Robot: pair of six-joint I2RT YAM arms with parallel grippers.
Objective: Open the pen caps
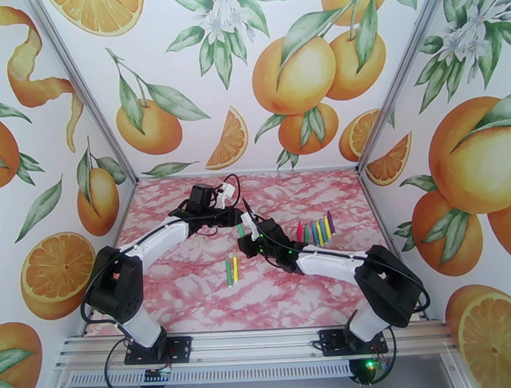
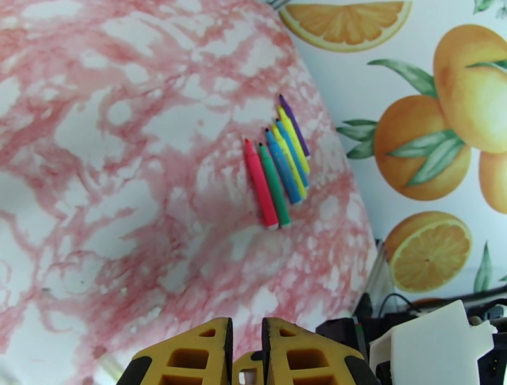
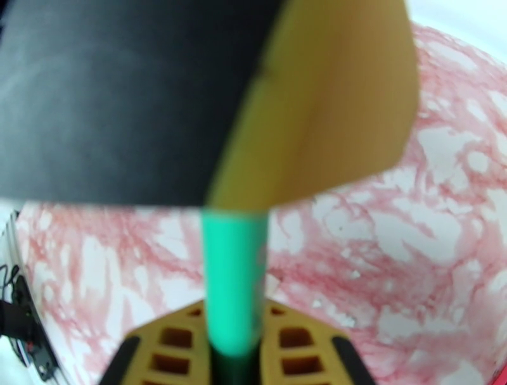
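Bright, even, diffuse light fills the top view. The printed walls (image 1: 23, 203) are evenly lit with no glare, and the arms (image 1: 155, 241) cast only faint, soft shadows on the counter (image 1: 192, 297). The wide lens bends that view, so the corner posts (image 1: 86, 90) lean outward. From the left wrist the row of pens (image 2: 279, 171) is crisp, with thin shadows hugging them, while the left claw (image 2: 246, 329) at the bottom edge is slightly soft. The right wrist picture is heavily blurred: a black and tan shape (image 3: 253, 95) close to the lens is out of focus, the green pen (image 3: 233, 285) has smeared edges, and the top right corner washes out to white.
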